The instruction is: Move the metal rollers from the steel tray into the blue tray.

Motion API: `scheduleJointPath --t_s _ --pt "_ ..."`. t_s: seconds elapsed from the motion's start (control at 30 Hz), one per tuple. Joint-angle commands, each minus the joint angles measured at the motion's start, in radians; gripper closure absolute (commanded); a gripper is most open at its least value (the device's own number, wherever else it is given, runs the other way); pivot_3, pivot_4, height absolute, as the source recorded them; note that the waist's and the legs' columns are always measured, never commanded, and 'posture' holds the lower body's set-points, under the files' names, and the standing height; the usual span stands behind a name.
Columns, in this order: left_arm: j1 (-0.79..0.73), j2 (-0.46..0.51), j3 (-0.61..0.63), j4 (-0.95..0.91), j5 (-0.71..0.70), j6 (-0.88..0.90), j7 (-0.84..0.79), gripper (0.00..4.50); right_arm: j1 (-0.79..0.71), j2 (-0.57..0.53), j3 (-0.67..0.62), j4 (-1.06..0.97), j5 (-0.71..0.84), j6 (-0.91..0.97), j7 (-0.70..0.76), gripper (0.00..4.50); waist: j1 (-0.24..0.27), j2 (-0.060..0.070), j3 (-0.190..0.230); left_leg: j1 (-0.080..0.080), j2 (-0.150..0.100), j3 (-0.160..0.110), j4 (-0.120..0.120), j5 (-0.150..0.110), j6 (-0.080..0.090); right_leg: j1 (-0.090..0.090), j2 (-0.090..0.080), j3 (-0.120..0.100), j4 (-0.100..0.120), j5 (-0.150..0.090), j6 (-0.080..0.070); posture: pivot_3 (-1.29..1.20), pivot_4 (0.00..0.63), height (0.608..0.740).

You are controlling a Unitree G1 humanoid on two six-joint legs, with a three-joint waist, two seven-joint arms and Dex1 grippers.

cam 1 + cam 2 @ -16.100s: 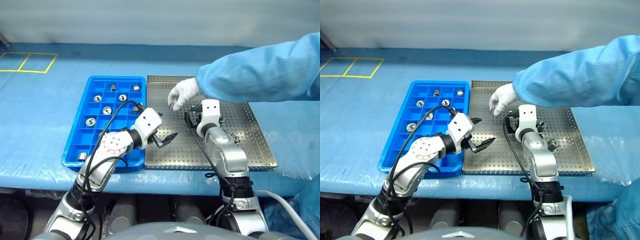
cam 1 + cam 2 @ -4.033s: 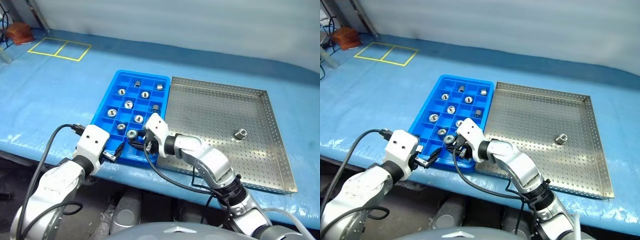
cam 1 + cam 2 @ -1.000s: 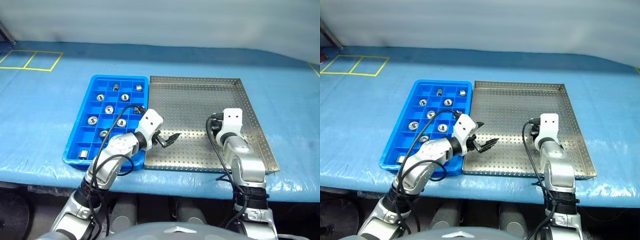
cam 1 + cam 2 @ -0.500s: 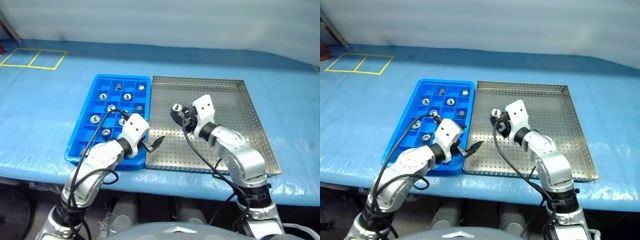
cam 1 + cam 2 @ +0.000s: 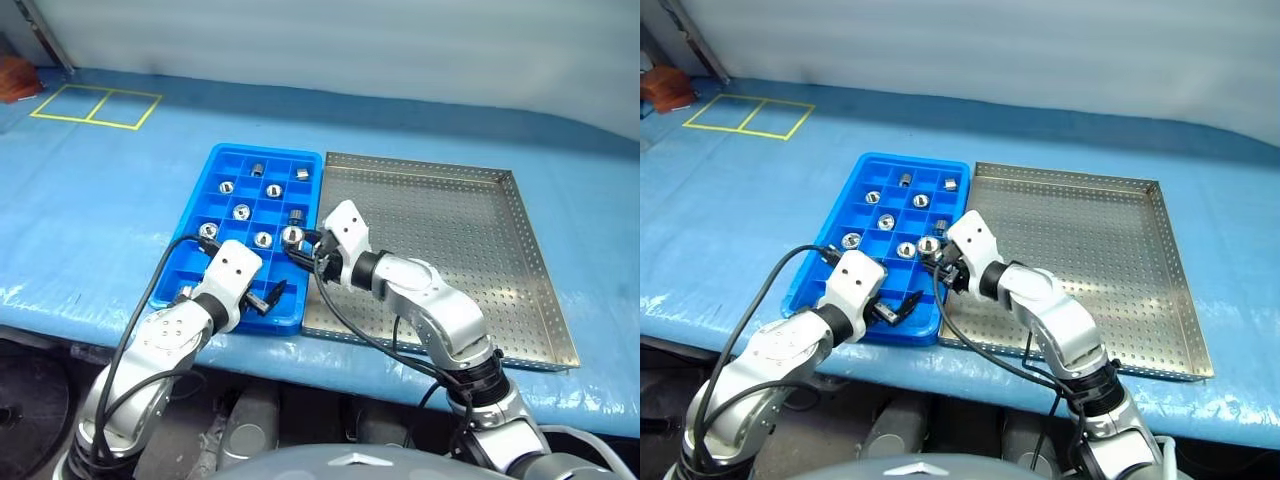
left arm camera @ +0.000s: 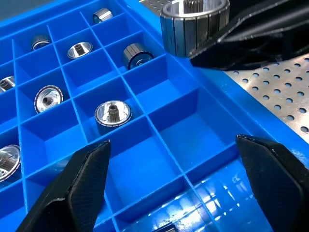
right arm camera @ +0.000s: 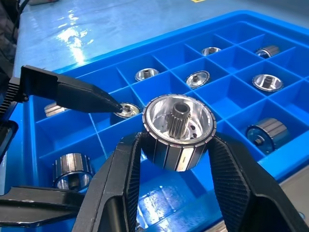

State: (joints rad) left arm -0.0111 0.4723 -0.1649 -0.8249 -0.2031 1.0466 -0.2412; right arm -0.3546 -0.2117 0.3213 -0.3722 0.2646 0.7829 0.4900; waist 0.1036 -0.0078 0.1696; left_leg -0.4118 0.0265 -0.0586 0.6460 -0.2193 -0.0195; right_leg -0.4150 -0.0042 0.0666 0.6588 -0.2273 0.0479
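On the blue-covered table point(image 5: 100, 210) the blue tray point(image 5: 195, 243) lies on the left, with rollers in several of its compartments; one of them, a roller point(image 5: 208, 231), sits near the tray's left wall; the left gripper point(image 5: 272, 296) hangs over the tray's near right corner, jaws spread wide and holding nothing; from the left wrist an empty compartment lies between its fingers point(image 6: 84, 183); just right of that, the right gripper point(image 5: 933, 250) has its fingers closed on a ribbed roller point(image 7: 178, 129), held above the tray's right-hand column of compartments, near the edge where the two trays meet; from the right wrist the held roller faces the camera with its toothed centre showing, pinched on both sides; it stands clear above the tray, touching only the fingers; the steel tray point(image 5: 480, 250) lies right of the blue one, side by side.
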Motion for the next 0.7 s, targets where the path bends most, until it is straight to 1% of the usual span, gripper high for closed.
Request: scheduleJointPath --t_s 0.03,0.07,0.1,0.17,0.3,0.33,0.43,0.5,0.6,0.7 --pt "-0.017 -0.004 -0.007 -0.025 0.005 -0.003 0.003 0.00 -0.007 -0.002 0.003 -0.014 0.003 -0.006 0.002 2.73 0.000 0.000 0.000 0.000 0.000 0.000 0.000 0.000 0.000 0.000 0.000 0.000 0.000 0.000 0.000 0.36 0.150 0.740" --pt "-0.020 -0.005 -0.010 -0.022 0.005 -0.005 0.002 0.00 -0.006 -0.004 0.003 -0.010 0.000 -0.005 0.000 2.73 0.000 0.000 0.000 0.000 0.000 0.000 0.000 0.000 0.000 0.000 0.000 0.000 0.000 0.000 0.000 0.36 0.150 0.740" --pt "-0.022 -0.005 -0.012 -0.020 0.004 -0.008 0.001 0.00 -0.005 -0.010 0.005 -0.009 -0.003 -0.004 0.001 2.00 0.000 0.000 0.000 0.000 0.000 0.000 0.000 0.000 0.000 0.000 0.000 0.000 0.000 0.000 0.000 0.34 0.150 0.740" --pt "-0.027 -0.006 -0.016 -0.013 0.004 -0.013 -0.002 0.00 -0.003 -0.019 0.005 -0.015 -0.004 -0.005 0.002 1.44 -0.001 0.000 0.000 0.000 0.000 0.000 0.000 0.000 0.000 0.000 0.000 0.000 0.000 0.000 0.000 0.33 0.150 0.740" --pt "-0.051 -0.014 -0.027 0.015 0.001 -0.035 -0.011 0.00 -0.003 -0.006 -0.031 -0.029 -0.025 -0.023 -0.055 0.09 -0.003 0.000 0.000 0.000 0.000 0.000 -0.001 0.000 0.000 -0.001 0.000 0.000 0.000 0.000 0.000 0.31 0.150 0.740" --pt "-0.060 -0.018 -0.035 0.024 0.002 -0.040 -0.013 0.00 -0.004 -0.008 -0.045 -0.035 -0.021 -0.022 -0.059 0.01 -0.003 0.000 0.000 0.000 0.000 0.000 -0.001 0.000 0.000 -0.001 0.000 0.000 0.000 0.000 0.000 0.31 0.150 0.740" --pt "-0.091 -0.041 -0.061 0.057 0.001 -0.075 -0.022 0.00 0.002 -0.017 -0.111 -0.059 -0.025 -0.035 -0.095 0.01 -0.005 0.000 0.000 0.000 0.000 0.000 -0.001 0.000 0.000 -0.001 0.000 0.000 0.000 0.000 0.000 0.30 0.150 0.740" --pt "-0.116 -0.062 -0.072 0.088 0.002 -0.111 -0.029 0.00 0.020 -0.031 -0.158 -0.061 -0.055 -0.090 -0.131 0.01 -0.002 0.000 0.000 -0.001 0.000 0.000 0.000 0.000 0.000 -0.001 -0.001 0.000 0.000 0.000 0.000 0.29 0.150 0.740" --pt "-0.173 -0.122 -0.073 0.184 0.001 -0.184 -0.035 0.00 0.052 -0.093 -0.233 -0.032 -0.077 -0.115 -0.143 0.01 -0.002 0.000 0.000 -0.001 -0.001 0.001 0.000 0.000 0.000 -0.001 -0.001 0.000 -0.001 0.000 0.000 0.26 0.150 0.740" --pt "-0.244 -0.178 -0.074 0.290 0.001 -0.256 -0.049 0.00 0.093 -0.164 -0.294 -0.010 -0.061 -0.142 -0.100 0.01 -0.007 -0.001 0.001 -0.002 -0.002 0.001 0.001 0.000 0.000 0.000 -0.002 0.000 -0.002 0.001 0.001 0.23 0.150 0.740"
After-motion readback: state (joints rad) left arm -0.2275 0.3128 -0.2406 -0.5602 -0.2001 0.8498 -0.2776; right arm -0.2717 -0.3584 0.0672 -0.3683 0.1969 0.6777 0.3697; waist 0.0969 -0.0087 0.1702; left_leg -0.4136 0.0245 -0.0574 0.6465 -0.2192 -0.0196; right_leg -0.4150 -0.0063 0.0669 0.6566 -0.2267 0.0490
